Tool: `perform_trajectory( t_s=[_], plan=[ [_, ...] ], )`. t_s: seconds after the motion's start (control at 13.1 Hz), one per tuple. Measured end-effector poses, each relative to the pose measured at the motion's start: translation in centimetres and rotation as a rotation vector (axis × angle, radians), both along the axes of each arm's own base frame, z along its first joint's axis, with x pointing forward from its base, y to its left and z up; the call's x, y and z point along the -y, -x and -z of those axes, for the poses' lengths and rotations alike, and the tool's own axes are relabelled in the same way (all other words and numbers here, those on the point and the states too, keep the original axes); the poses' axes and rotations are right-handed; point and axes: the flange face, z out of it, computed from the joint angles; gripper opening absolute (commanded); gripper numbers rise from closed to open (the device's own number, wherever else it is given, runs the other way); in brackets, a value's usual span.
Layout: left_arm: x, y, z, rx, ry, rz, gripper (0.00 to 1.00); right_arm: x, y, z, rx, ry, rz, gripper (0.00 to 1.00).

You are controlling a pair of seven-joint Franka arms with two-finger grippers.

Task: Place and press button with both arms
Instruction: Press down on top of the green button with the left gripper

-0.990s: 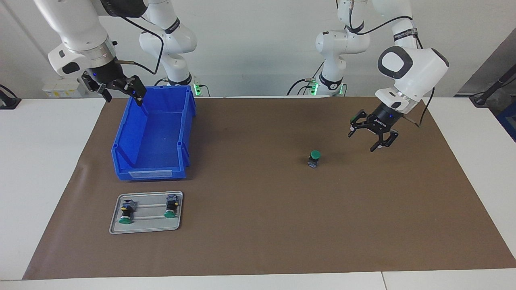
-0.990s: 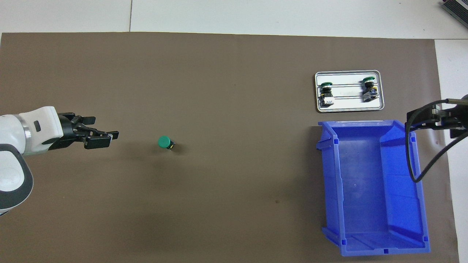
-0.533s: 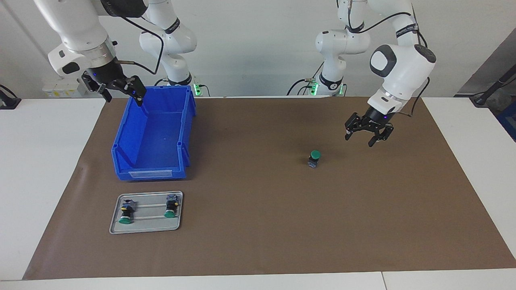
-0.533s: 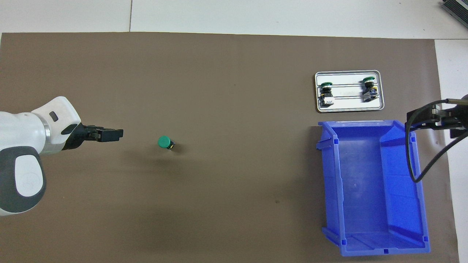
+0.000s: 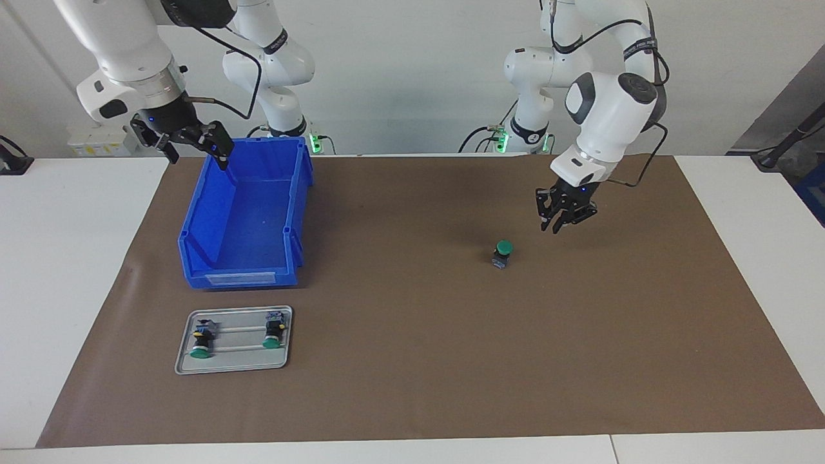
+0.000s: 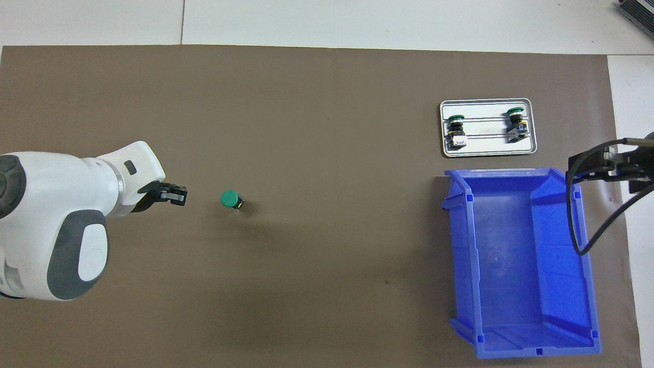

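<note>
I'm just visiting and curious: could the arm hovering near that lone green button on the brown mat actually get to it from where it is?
Probably yes. The left gripper hangs over bare mat beside the button, with nothing between them.

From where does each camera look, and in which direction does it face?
Facing view: high across the table, looking at the robots; both hands show whole, left hand raised beside the button, right hand over the blue bin's rim.
Overhead view: high above the robots' end, looking steeply down; left hand, part of the right.
Shared: button, bin, tray.
</note>
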Motion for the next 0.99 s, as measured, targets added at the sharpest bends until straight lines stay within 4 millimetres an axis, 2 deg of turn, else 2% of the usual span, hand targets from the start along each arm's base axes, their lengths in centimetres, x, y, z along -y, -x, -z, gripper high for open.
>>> perform_trajectory(
  t_s=[0.23,0.38,0.76,0.99],
  plan=[
    [5.2,-0.2,1.4,-0.017,-0.017,0.003,0.00,0.0,0.0,0.0,0.000,0.000,0.000,1.00],
    [7.2,-0.4,2.7,-0.021,-0.020,0.019,0.00,0.0,0.0,0.0,0.000,0.000,0.000,1.00],
    [8.7,-0.6,6.0,-0.044,-0.047,0.054,0.00,0.0,0.0,0.0,0.000,0.000,0.000,1.00],
    [8.8,-0.7,7.4,-0.047,-0.071,0.071,0.00,0.0,0.0,0.0,0.000,0.000,0.000,1.00]
  ],
)
